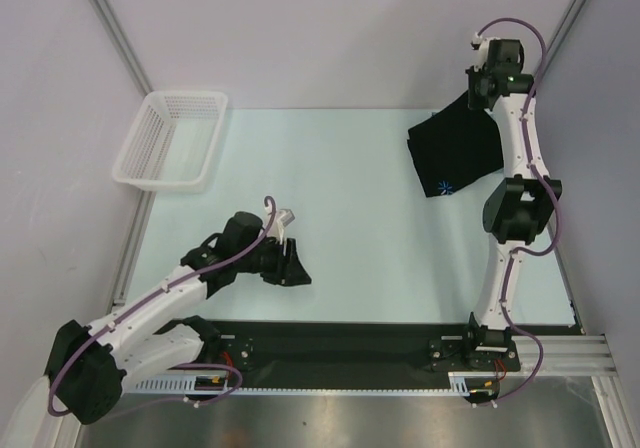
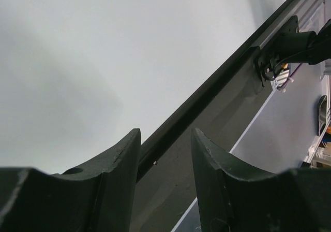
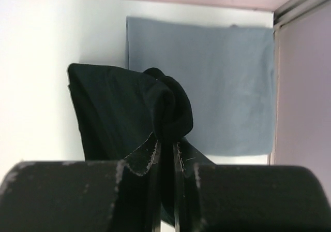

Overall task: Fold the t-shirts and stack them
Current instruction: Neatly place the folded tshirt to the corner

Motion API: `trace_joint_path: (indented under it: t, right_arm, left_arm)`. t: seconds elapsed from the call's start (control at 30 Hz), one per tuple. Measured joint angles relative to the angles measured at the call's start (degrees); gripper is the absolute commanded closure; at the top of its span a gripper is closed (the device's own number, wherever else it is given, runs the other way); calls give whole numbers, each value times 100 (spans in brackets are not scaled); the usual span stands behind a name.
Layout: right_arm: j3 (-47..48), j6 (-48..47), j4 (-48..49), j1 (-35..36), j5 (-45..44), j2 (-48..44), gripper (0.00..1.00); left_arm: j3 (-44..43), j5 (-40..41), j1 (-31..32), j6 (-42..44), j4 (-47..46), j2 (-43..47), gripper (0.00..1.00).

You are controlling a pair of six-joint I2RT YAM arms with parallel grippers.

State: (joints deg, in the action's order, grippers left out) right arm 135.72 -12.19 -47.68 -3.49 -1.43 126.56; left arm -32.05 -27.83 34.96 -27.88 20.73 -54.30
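The right arm point(image 1: 520, 158) reaches to the far right corner of the counter point(image 1: 330, 198). The right jaws are nearly closed and pinch a bunched fold of the black shirt point(image 1: 455, 148). In the right wrist view the cloth bulges out as a rounded knot just past the fingertips point(image 3: 153, 157). From there the shirt hangs down and spreads, its lower part draped on the counter beside the arm. Its small blue-white starburst point(image 1: 443, 186) shows near the bottom edge.

The grey-blue shirt point(image 3: 222, 87) lies flat on the counter under and beyond the black one, against the right wall. It shows only in the right wrist view.

The left arm point(image 1: 170, 293) is bent low over the near left part of the counter, well apart from both shirts. The left jaws stand about half open with nothing between them. The left wrist view shows bare counter and the dark strip point(image 2: 207, 102) along the near edge through the gap.

A white mesh basket point(image 1: 170, 138) sits at the far left corner.
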Motion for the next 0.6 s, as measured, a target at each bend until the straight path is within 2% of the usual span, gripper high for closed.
trace_joint_path:
  t: [0.2, 0.6]
  right_arm:
    - [363, -63, 210, 42, -179, 181, 100]
    - [452, -463, 295, 103, -417, 179, 100]
  left_arm:
    - [0, -96, 0, 57, -2, -157, 51]
    - [0, -136, 0, 103, -20, -321, 51]
